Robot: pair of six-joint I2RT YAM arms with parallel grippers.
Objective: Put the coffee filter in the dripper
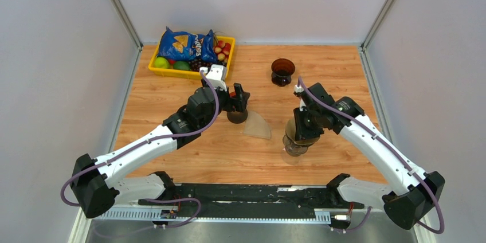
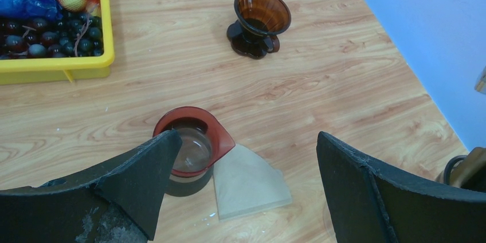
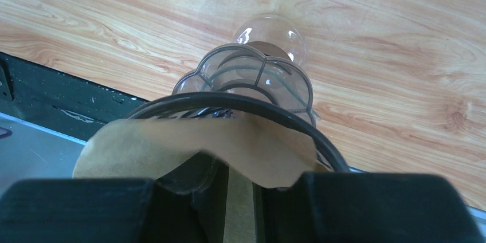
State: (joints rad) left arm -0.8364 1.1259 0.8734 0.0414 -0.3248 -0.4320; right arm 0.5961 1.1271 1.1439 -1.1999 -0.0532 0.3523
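My right gripper [image 1: 298, 129] [image 3: 243, 181] is shut on a brown paper coffee filter [image 1: 290, 128] [image 3: 229, 140]. It holds the filter just above a clear scalloped glass dripper [image 1: 294, 147] [image 3: 252, 77] with a black ring [image 3: 322, 135], near the table's front right. A dark brown cone dripper [image 1: 282, 71] [image 2: 259, 19] stands empty at the back centre. My left gripper [image 1: 239, 95] [image 2: 246, 140] is open and empty. It hovers over a red-rimmed glass cup [image 1: 236, 116] [image 2: 220, 134] and a flat stack of pale filters [image 1: 258, 125] [image 2: 247, 183] lying beside the cup.
A yellow tray [image 1: 172, 73] [image 2: 57, 65] with fruit and a blue chips bag [image 1: 186, 45] sits at the back left. White walls enclose the table on three sides. A black rail [image 1: 246, 194] runs along the near edge.
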